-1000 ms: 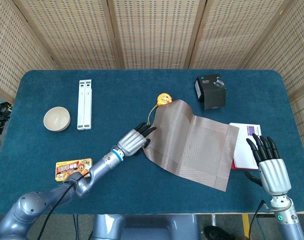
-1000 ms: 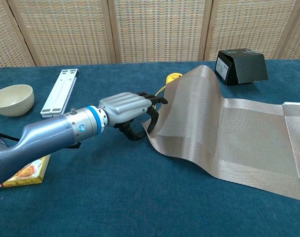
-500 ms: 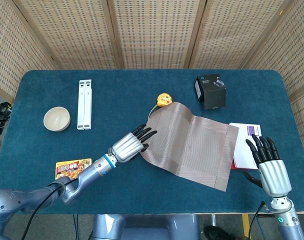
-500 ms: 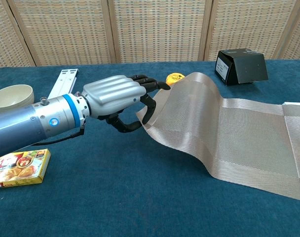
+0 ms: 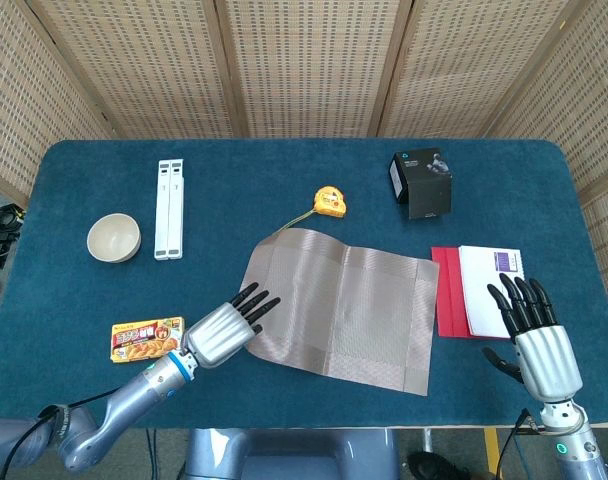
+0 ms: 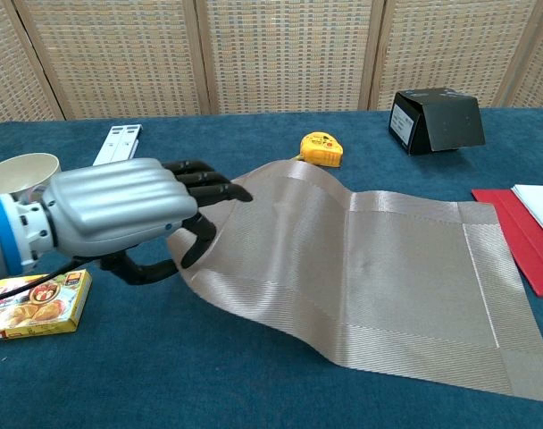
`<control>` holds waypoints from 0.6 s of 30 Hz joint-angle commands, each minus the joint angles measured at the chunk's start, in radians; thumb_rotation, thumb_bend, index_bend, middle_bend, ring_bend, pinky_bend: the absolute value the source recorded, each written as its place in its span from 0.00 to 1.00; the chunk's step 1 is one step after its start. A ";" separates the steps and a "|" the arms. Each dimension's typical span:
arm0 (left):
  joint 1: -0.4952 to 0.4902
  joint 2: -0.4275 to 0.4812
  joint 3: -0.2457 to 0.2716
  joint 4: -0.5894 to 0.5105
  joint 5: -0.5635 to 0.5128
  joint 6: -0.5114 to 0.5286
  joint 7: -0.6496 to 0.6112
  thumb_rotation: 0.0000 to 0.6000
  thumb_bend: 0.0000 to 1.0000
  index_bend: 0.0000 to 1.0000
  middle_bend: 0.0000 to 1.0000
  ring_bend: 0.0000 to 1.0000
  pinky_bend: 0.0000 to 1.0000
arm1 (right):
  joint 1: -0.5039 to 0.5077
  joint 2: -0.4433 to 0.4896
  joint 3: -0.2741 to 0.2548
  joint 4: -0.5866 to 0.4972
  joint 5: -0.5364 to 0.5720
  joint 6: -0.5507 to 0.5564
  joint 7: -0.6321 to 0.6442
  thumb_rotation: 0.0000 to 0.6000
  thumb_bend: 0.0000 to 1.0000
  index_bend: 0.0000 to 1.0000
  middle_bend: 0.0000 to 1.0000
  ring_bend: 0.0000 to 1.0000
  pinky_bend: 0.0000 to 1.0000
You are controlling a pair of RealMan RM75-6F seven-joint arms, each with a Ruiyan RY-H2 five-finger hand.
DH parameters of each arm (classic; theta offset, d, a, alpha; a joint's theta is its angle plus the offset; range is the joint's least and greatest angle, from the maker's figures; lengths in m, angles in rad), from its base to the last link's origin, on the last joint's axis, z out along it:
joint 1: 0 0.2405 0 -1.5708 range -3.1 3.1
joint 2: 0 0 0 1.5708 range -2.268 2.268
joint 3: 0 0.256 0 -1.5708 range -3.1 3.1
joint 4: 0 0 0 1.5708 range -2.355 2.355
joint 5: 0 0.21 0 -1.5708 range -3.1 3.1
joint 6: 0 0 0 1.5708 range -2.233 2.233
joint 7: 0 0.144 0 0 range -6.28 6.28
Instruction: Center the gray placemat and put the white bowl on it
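Left robot hand grips placemat; white bowl sits empty.

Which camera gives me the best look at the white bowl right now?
The head view: the white bowl shows whole, upright on the blue table, left of the white folding stand. In the chest view most of it shows at the left edge; the left hand covers its lower part.
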 commanded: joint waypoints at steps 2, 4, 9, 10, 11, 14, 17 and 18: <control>0.038 0.033 0.034 -0.065 -0.046 -0.005 0.065 1.00 0.55 0.79 0.00 0.00 0.00 | -0.001 -0.001 -0.002 -0.001 -0.005 0.001 -0.005 1.00 0.00 0.00 0.00 0.00 0.00; 0.042 0.033 0.043 -0.077 -0.053 -0.016 0.073 1.00 0.55 0.79 0.00 0.00 0.00 | -0.001 -0.002 -0.002 -0.001 -0.006 0.001 -0.009 1.00 0.00 0.00 0.00 0.00 0.00; 0.042 0.039 0.069 -0.120 -0.070 -0.059 0.086 1.00 0.55 0.79 0.00 0.00 0.00 | -0.001 -0.002 -0.002 -0.001 -0.007 -0.001 -0.012 1.00 0.00 0.00 0.00 0.00 0.00; 0.041 0.041 0.071 -0.127 -0.074 -0.066 0.089 1.00 0.55 0.79 0.00 0.00 0.00 | -0.001 -0.002 -0.002 0.000 -0.008 -0.001 -0.013 1.00 0.00 0.00 0.00 0.00 0.00; 0.040 0.043 0.074 -0.133 -0.078 -0.073 0.091 1.00 0.55 0.79 0.00 0.00 0.00 | -0.001 -0.003 -0.002 0.001 -0.008 -0.001 -0.014 1.00 0.00 0.00 0.00 0.00 0.00; 0.038 0.049 0.078 -0.149 -0.088 -0.087 0.100 1.00 0.55 0.79 0.00 0.00 0.00 | -0.001 -0.003 -0.002 0.002 -0.007 -0.004 -0.015 1.00 0.00 0.00 0.00 0.00 0.00; 0.036 0.055 0.083 -0.159 -0.094 -0.096 0.109 1.00 0.55 0.79 0.00 0.00 0.00 | 0.000 -0.005 -0.003 0.004 -0.006 -0.008 -0.017 1.00 0.00 0.00 0.00 0.00 0.00; 0.036 0.056 0.083 -0.160 -0.097 -0.097 0.113 1.00 0.55 0.79 0.00 0.00 0.00 | 0.000 -0.006 -0.003 0.005 -0.006 -0.009 -0.017 1.00 0.00 0.00 0.00 0.00 0.00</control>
